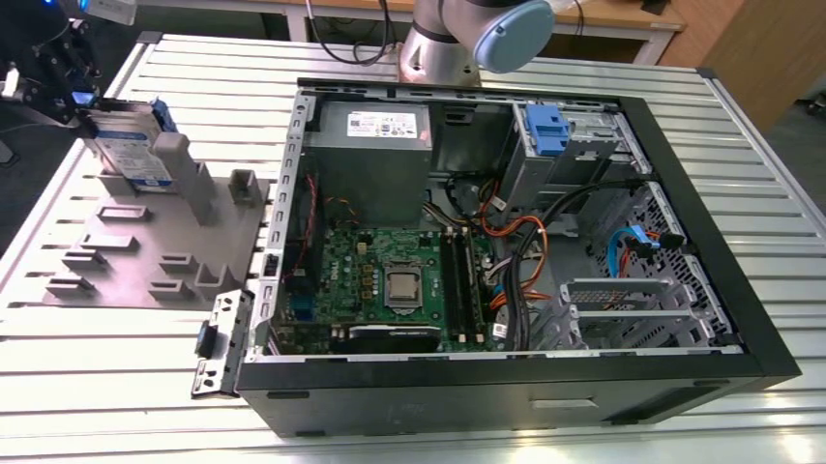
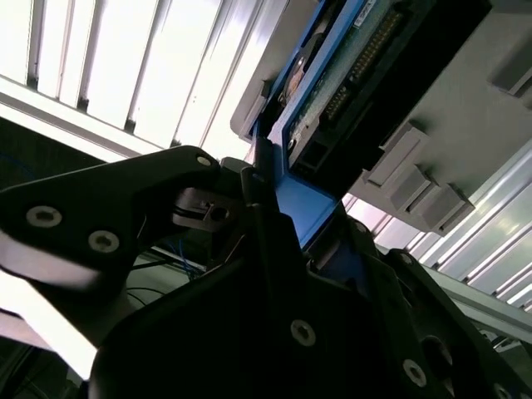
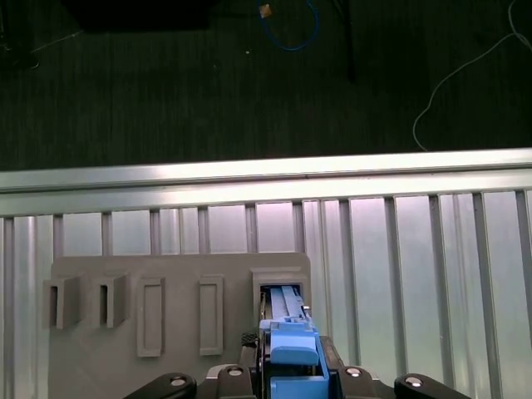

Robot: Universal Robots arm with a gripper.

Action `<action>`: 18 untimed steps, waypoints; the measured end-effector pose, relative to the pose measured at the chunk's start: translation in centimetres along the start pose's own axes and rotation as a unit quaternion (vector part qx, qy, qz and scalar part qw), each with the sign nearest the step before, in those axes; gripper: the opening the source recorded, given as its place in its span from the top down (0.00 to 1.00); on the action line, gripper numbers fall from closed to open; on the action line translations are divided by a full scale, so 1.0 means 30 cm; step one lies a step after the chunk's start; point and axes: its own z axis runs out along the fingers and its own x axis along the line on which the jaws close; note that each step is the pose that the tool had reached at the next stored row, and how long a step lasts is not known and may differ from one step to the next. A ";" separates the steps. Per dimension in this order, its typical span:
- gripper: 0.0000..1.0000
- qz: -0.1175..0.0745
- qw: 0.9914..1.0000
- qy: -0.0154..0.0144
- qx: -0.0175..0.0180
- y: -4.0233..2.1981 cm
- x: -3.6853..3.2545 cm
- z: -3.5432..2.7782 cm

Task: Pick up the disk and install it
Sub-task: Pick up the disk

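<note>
The disk, silver with a white-and-blue label and a blue carrier, stands upright at the far corner of the grey fixture plate, at the exterior view's left. My gripper reaches it from that side and is shut on its upper end. In the first wrist view the blue carrier sits between my fingers, over a slot of the plate. The second wrist view shows the disk's edge and circuit board with the gripper clamped on the blue frame.
An open black computer case lies to the exterior view's right of the plate, with a motherboard, a grey power supply, a fixed blue caddy and loose cables. Everything rests on a slatted metal table. Dark floor lies beyond the table's edge.
</note>
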 end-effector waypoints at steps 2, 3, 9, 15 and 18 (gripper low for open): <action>0.63 0.000 1.000 0.000 0.000 0.000 0.000 0.000; 0.63 0.000 1.000 0.000 0.000 0.000 0.000 0.000; 0.63 0.000 1.000 0.000 0.000 0.000 0.000 0.000; 0.63 -0.014 1.000 0.001 -0.001 0.000 0.000 0.000; 0.63 -0.021 1.000 0.001 -0.001 0.000 0.000 0.000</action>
